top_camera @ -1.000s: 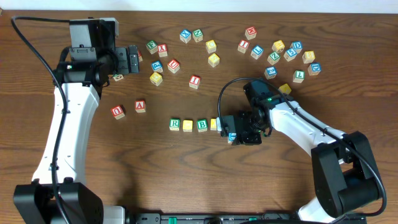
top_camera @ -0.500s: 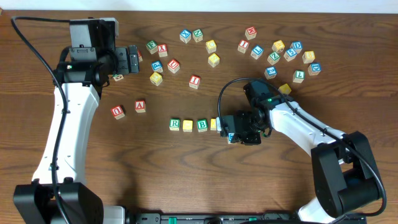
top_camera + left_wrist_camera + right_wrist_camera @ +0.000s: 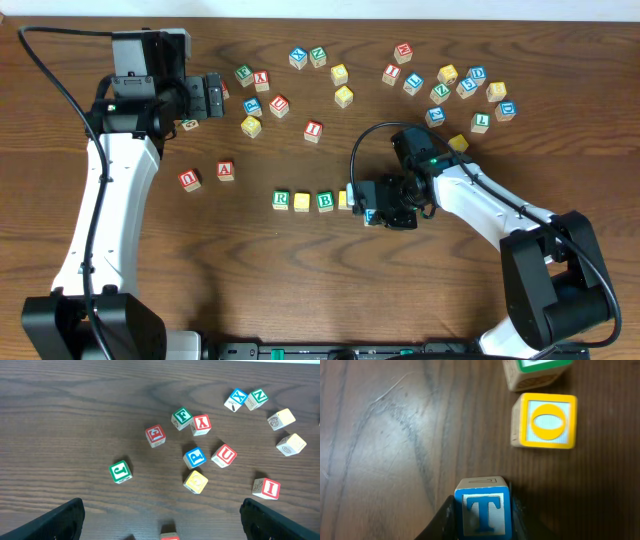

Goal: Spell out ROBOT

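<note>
This looks like a robotics lab bench: two white-and-black jointed robot arms (image 3: pixel 105 200) (image 3: pixel 480 205), one trailing a looped black cable (image 3: pixel 352 158), stand at one edge of a dark-brown wood-grain worktop (image 3: pixel 250 290), and each arm carries a wrist camera. Small wooden letter cubes with coloured borders (image 3: pixel 343 96) lie strewn ahead of the wide-spread left claw (image 3: pixel 213 95) and beyond the right claw (image 3: pixel 372 212). The right claw pinches a blue-bordered wooden T cube (image 3: pixel 482 510) just beside a neat row of four cubes (image 3: pixel 313 201).
</note>
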Available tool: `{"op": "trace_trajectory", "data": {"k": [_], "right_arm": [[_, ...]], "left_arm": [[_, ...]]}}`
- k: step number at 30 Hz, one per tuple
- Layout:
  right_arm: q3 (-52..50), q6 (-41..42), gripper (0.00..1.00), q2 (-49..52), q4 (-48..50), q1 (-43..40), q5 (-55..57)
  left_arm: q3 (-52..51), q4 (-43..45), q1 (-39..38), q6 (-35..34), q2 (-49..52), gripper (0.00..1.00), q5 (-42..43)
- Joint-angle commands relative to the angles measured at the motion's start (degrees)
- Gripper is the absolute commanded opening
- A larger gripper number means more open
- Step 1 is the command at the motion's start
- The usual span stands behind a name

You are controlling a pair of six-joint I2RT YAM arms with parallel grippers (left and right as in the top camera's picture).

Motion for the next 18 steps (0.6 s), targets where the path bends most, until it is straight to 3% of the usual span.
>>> {"op": "trace_trajectory", "data": {"k": [1,18], "right_arm": [[-0.5,4.0,0.22,0.3,0.7,-0.4,-1.2],[-0.5,15.8,0.22,0.3,4.7,-0.4,1.0]], "left_arm": [[0.7,0.0,0.1,0.3,-0.9,0.98,0.7],[0.7,0.0,0.1,0.3,-0.9,0.98,0.7]]}}
